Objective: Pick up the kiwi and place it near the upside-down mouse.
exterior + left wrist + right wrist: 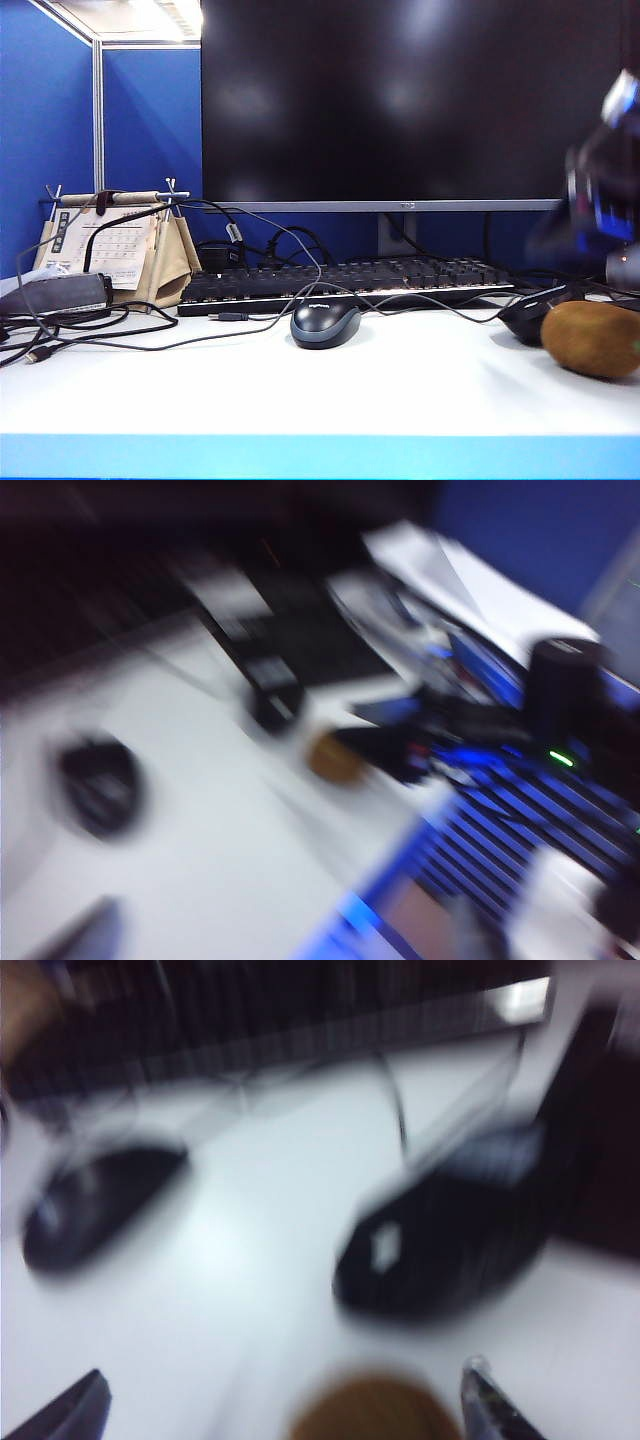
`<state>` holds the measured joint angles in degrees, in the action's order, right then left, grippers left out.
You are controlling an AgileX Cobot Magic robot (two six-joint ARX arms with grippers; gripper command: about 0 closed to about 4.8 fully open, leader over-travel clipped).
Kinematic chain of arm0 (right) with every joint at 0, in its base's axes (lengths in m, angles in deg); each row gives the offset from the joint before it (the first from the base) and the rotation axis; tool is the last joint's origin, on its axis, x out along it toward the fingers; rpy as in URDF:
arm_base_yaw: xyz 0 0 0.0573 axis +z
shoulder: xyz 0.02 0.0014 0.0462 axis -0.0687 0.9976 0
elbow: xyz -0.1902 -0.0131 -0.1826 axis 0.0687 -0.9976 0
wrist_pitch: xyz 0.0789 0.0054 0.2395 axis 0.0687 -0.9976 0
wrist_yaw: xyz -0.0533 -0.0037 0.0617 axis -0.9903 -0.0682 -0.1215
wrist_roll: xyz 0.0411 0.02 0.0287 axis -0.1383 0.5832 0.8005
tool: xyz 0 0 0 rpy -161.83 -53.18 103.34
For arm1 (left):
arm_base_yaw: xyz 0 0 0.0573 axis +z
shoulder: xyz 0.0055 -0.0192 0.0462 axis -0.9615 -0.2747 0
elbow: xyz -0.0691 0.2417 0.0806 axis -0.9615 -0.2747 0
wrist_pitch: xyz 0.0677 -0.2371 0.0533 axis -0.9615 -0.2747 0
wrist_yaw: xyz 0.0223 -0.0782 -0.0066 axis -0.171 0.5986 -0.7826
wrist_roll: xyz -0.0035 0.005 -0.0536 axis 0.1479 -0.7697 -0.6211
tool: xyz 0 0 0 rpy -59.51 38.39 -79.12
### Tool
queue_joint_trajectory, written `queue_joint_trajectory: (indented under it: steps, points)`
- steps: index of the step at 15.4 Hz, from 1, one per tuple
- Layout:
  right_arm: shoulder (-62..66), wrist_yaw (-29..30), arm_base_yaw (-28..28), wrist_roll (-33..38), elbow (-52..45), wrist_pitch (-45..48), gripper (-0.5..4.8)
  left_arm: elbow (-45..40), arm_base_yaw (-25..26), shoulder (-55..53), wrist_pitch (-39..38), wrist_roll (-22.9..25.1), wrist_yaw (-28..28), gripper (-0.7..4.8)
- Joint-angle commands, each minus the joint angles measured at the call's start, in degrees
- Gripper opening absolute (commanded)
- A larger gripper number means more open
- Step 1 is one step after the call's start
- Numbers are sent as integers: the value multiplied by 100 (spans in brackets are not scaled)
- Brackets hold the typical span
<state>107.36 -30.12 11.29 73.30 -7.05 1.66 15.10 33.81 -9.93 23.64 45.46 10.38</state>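
White desk (300, 385), kiwi (375, 1410) below open right jaws (285, 1405)

Exterior view was sharp, evenly lit; monitor (410, 100) showed faint glare. Both wrist views were heavily motion-blurred.

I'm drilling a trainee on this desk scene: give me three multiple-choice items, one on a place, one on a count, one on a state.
1. Where does the kiwi lie?
A. On the keyboard
B. On the table beside the upside-down mouse
C. By the calendar

2. How many computer mice are on the table?
A. One
B. Two
C. Three

3. How do the right gripper's jaws stand?
A. Shut on the kiwi
B. Shut on a cable
C. Open, above the kiwi

1 B: exterior view shows them side by side at the right.
2 B: one dark blue-grey, one black.
3 C: right wrist view shows both tips spread apart.
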Motion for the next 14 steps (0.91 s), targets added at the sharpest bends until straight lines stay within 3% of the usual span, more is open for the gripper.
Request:
queue_joint_trajectory:
  steps: [1,2,3,4,6,8,11,14]
  points:
    - [-1325,-376,-15,-15,20,33,353,24,2,837,-160,385,-933,136]
    - [-1912,-374,-15,-15,20,-234,229,22,2,1102,-376,385,-1399,106]
    - [-2328,-372,-15,-13,20,-509,167,20,2,1268,-590,385,-1729,106]
    - [-3025,-415,-15,-13,20,-1054,137,7,2,1484,-966,385,-2306,85]
    - [-4690,-1318,-13,-39,20,-2680,138,-98,2,1722,-1408,393,-3357,74]
    - [-6367,-1873,-9,-107,26,-4266,140,-466,2,1746,-1008,404,-3783,74]
    - [-6137,-2050,-11,-614,229,-4795,176,-1464,-2,1751,243,339,-3901,75]
    - [-6310,-2323,-11,-695,216,-5174,175,-2177,2,1751,437,299,-3908,75]
